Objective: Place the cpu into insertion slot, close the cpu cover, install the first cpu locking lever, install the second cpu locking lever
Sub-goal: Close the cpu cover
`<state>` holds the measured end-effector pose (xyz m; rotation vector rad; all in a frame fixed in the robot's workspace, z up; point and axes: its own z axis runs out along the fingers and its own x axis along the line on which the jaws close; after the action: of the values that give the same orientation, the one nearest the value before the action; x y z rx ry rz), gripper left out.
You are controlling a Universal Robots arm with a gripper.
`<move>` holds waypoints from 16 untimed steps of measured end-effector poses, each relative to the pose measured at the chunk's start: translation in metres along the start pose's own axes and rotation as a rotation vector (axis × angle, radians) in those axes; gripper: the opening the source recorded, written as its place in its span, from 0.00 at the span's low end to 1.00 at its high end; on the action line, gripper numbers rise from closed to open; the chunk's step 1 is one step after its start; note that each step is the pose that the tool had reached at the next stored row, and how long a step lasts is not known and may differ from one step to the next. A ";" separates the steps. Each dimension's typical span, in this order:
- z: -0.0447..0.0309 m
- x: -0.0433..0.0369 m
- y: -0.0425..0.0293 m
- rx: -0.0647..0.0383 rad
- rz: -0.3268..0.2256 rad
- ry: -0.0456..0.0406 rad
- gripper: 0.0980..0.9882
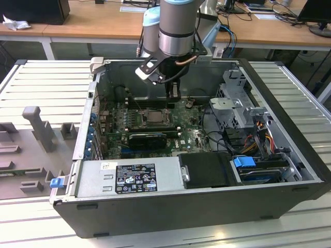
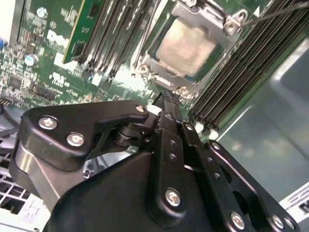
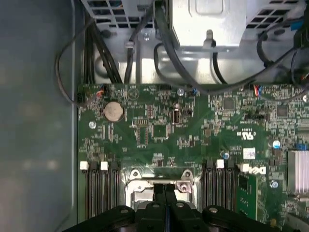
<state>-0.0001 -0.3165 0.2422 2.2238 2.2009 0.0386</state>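
Note:
The cpu (image 2: 186, 46) lies flat in the insertion slot (image 1: 152, 117) on the green motherboard, its pale face showing. The silver cpu cover (image 2: 212, 19) lies down around it, framing the chip. A thin metal lever rod (image 2: 273, 12) runs out from one corner of the cover. My gripper (image 2: 166, 94) is shut with nothing between its black fingers. Its tip hovers at the edge of the socket, just off the cover (image 3: 145, 182). In the exterior view the gripper (image 1: 173, 95) hangs inside the open computer case, right behind the socket.
Long black memory slots (image 2: 241, 63) flank the socket on both sides, one holding a green module (image 2: 77, 29). Cables and a drive cage (image 1: 235, 106) fill the case toward the exterior view's right. The power supply (image 1: 129, 178) lies along the near case wall.

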 end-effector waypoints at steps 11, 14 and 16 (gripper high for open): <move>0.0133 -0.0002 -0.0182 0.003 -0.005 0.0002 0.01; 0.0131 -0.0003 -0.0239 0.003 -0.004 0.0001 0.01; 0.0131 -0.0003 -0.0272 0.003 -0.005 0.0002 0.01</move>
<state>-0.0269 -0.3164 0.2284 2.2203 2.2075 0.0355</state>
